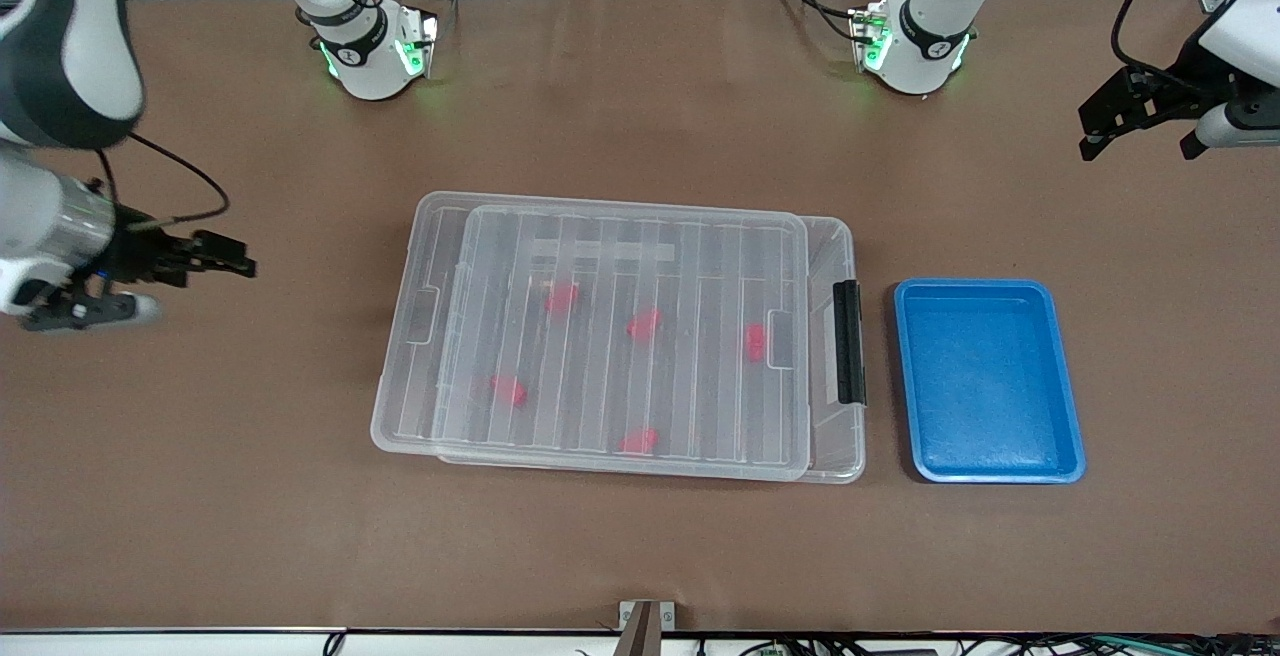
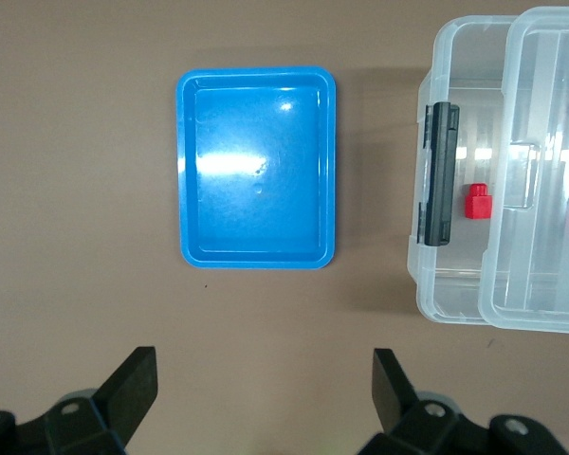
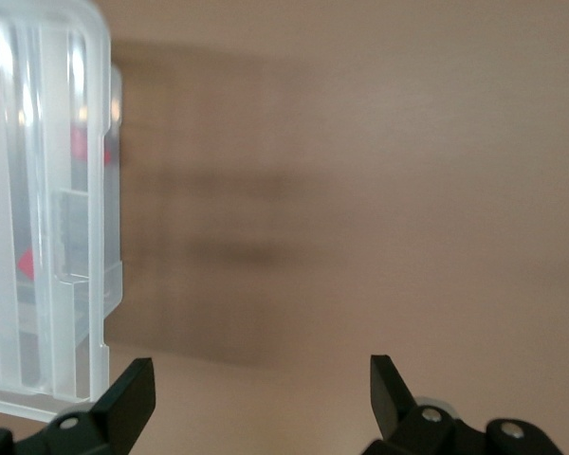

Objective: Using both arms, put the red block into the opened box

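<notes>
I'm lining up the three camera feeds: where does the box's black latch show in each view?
Front view: the black latch sits on the box end that faces the blue tray.
Left wrist view: the latch is on the box's short end, between the tray and a red block.
Right wrist view: not in it.
Shared landmark: the box's ribbed lid.

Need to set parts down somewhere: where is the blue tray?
The blue tray sits on the table beside the box's black-latch end, toward the left arm's end.

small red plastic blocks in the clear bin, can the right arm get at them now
Probably not: the ribbed clear lid lies over the small red plastic blocks, and the open right gripper is off beside the bin.
</notes>
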